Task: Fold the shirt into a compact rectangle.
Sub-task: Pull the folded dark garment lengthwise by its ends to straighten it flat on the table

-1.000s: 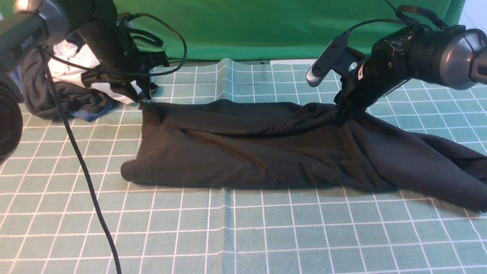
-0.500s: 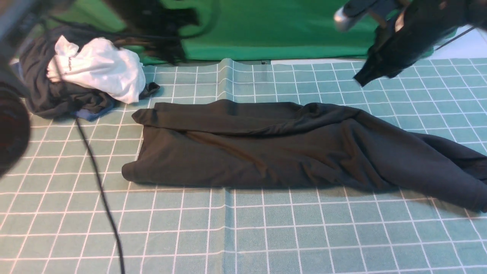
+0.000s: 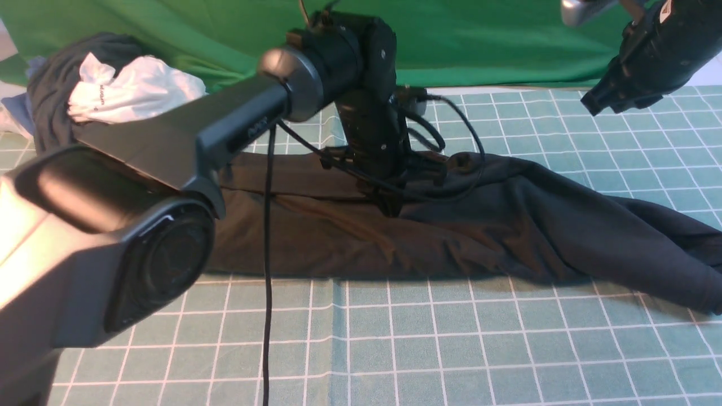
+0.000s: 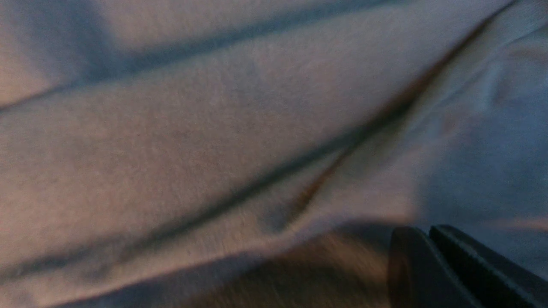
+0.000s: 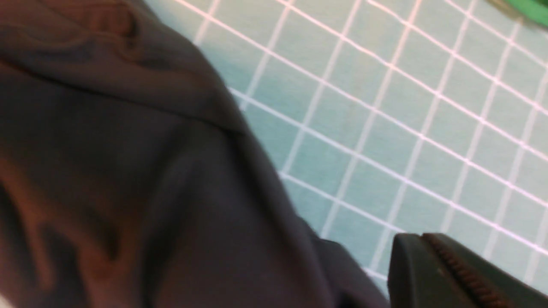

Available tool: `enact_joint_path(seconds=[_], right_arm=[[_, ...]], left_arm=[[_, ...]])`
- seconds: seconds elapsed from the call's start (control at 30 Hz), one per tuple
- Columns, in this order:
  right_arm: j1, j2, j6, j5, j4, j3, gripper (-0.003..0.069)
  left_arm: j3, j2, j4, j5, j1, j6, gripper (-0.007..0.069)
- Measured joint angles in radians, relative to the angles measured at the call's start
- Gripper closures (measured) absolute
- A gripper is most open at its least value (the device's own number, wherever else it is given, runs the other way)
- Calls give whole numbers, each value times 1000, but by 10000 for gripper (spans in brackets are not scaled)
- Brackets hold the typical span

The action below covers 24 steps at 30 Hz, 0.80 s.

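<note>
Lying in wrinkled folds, the dark, soft-cloth shirt (image 3: pixel 553 225) spreads beneath the black left tool (image 3: pixel 390 211), whose jaws are closed, and reaches well to its right. The black metal right tool (image 3: pixel 589 107), also closed, hangs beyond the shirt, apart from it. Under both tools lies the green, white-gridded surface (image 3: pixel 479 349); left of the left tool, rumpled white fabric (image 3: pixel 141 84) sits on dark cloth (image 3: pixel 53 93).

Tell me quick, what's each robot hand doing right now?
Left gripper: closed, fingers together over the black shirt, gripping none that I can see.
Right gripper: closed, empty.
</note>
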Motion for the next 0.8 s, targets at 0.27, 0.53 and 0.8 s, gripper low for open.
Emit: enact_joint_path(seconds=[0.27,0.53,0.8], right_arm=[[-1,-1,-21,8,114,0,642],[-1,-3,-69,148,173,0,640],[-12,-79,-81,190,169,82,640]], left_arm=[[-4,44,114,-114,3,-40,619],[-57,70,101,-354,97,-162,617],[-329,67,-34,-46,205,-3,617]])
